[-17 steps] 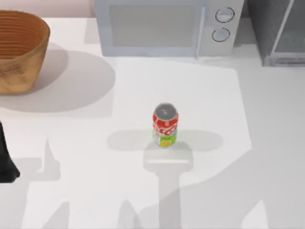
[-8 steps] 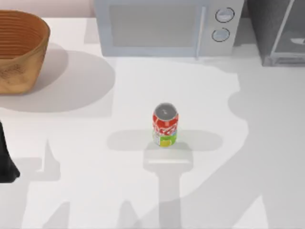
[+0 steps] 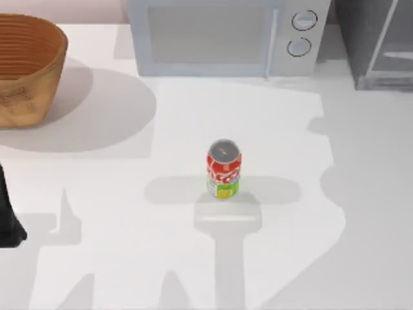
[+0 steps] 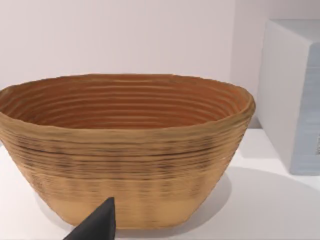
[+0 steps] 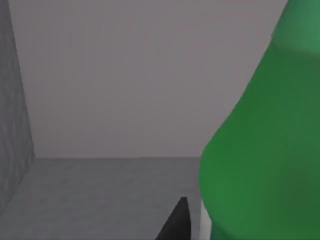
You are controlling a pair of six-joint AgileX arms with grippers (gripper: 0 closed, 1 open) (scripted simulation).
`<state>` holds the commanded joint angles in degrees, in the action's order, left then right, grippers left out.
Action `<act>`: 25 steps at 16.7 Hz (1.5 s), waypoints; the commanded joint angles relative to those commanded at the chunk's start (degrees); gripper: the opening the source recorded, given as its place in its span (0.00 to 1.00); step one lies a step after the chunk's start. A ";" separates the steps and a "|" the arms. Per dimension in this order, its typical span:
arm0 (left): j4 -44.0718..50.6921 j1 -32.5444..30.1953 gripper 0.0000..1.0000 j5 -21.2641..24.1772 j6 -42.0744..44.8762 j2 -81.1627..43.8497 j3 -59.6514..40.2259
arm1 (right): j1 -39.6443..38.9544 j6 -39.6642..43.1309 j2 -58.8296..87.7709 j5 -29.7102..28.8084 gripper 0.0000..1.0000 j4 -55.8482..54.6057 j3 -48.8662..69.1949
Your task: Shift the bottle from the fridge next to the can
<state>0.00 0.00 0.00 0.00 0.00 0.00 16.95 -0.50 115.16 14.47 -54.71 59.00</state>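
The red can (image 3: pixel 224 169) stands upright in the middle of the white table. The grey fridge (image 3: pixel 377 45) with its glass door sits at the back right corner. In the right wrist view the green bottle (image 5: pixel 260 150) looms very close, standing on the fridge's grey floor (image 5: pixel 100 195) before its plain back wall. My right gripper (image 5: pixel 175 222) shows as a dark tip right beside the bottle's base. My left arm (image 3: pixel 8 216) is parked at the table's left edge, and its gripper (image 4: pixel 95 226) faces the basket.
A woven basket (image 3: pixel 26 68) stands at the back left, also seen close up in the left wrist view (image 4: pixel 125 150). A white microwave (image 3: pixel 226 35) with two round knobs sits at the back centre, left of the fridge.
The arm shadow on the table's right side has changed shape and shifted. The can, basket and left arm have not moved.
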 joint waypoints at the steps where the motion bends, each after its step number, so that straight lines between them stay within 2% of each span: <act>1: 0.00 0.00 1.00 0.00 0.00 0.00 0.00 | 0.47 0.00 -2.24 0.61 0.00 -1.28 -4.22; 6: 0.00 0.00 1.00 0.00 0.00 0.00 0.00 | 2.38 0.01 -11.31 3.01 0.00 -6.64 -17.39; 12: 0.00 0.00 1.00 0.00 0.00 0.00 0.00 | 2.16 -0.10 -11.88 3.09 0.00 -7.13 -18.24; 14: 0.00 0.00 1.00 0.00 0.00 0.00 0.00 | 0.37 -0.37 -11.13 1.39 0.00 -8.20 -18.65; 18: 0.00 0.00 1.00 0.00 0.00 0.00 0.00 | -9.86 -1.42 -9.47 -8.36 0.00 -11.79 -21.70; 25: 0.00 0.00 1.00 0.00 0.00 0.00 0.00 | -38.86 -3.16 -8.46 -35.11 0.00 -18.69 -30.54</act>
<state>0.00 0.00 0.00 0.00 0.00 0.00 -21.91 -3.67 106.70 -20.64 -73.40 28.46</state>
